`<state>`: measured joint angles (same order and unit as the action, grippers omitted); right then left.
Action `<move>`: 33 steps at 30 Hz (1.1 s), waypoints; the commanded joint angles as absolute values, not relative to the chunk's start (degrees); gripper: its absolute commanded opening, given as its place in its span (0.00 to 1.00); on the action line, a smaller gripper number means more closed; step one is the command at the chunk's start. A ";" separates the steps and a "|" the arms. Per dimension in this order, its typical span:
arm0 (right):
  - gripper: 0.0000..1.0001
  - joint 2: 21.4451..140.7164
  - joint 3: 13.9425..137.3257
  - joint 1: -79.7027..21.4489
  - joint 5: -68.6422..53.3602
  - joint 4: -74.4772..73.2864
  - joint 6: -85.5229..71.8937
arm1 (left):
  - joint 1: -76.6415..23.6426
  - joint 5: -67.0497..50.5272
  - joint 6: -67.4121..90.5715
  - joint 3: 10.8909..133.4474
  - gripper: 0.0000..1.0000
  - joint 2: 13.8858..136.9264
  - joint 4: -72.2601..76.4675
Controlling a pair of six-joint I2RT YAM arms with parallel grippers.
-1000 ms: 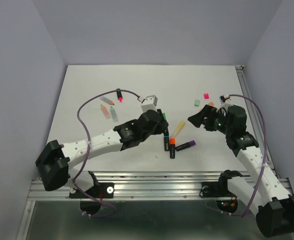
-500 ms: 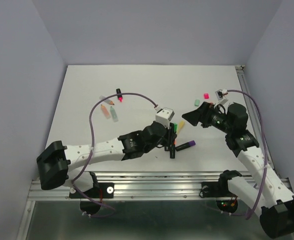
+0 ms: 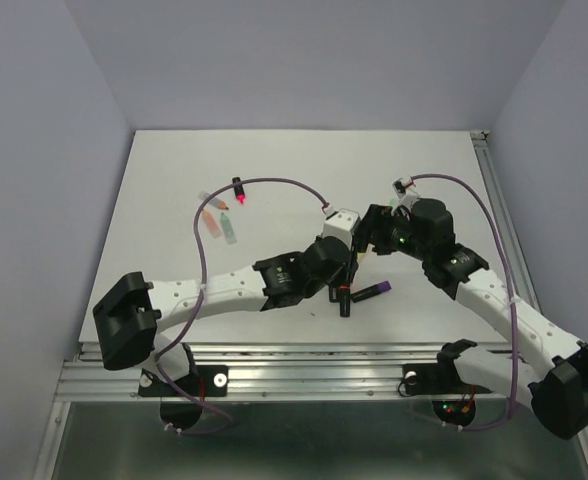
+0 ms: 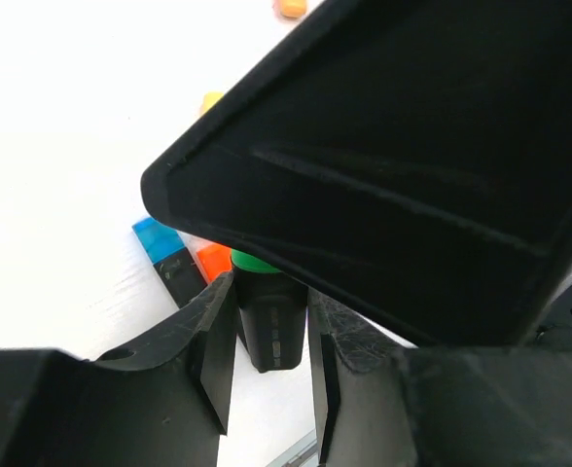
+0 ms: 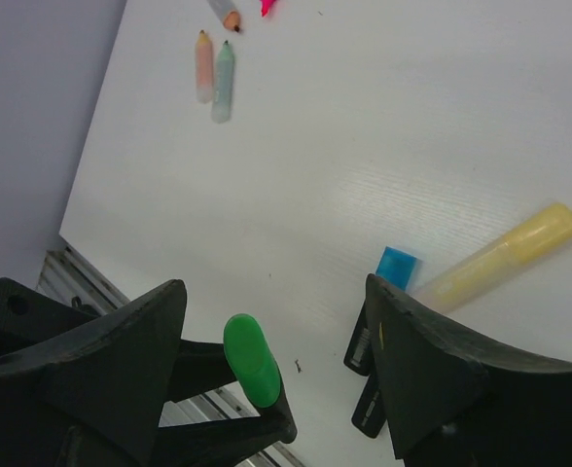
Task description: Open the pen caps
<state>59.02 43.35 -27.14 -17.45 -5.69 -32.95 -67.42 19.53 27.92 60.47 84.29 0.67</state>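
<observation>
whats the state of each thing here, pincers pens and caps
left pincer, shut on the green pen
right pincer, open, fingers either side of the green cap, not touching it
green cap, still on its pen
green pen, held by its black barrel
yellow pen, lying flat, looks capped
blue cap, on its pen, lying flat
pink-tipped pen, lying flat, tip bare
</observation>
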 commanded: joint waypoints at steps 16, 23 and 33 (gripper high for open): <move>0.48 60.82 47.20 -31.20 -16.09 -6.85 -32.08 | -67.68 26.72 34.19 69.78 0.00 86.92 -3.52; 0.27 59.77 47.11 -31.29 -15.82 -6.42 -32.87 | -67.06 27.86 37.53 72.68 0.00 88.50 -6.24; 0.19 60.20 47.72 -31.29 -13.98 -7.47 -33.05 | -66.09 29.70 40.08 74.79 0.00 88.24 -6.07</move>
<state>61.19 44.38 -29.87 -12.91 -6.00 -32.88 -68.03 23.66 37.63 70.52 89.47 -9.63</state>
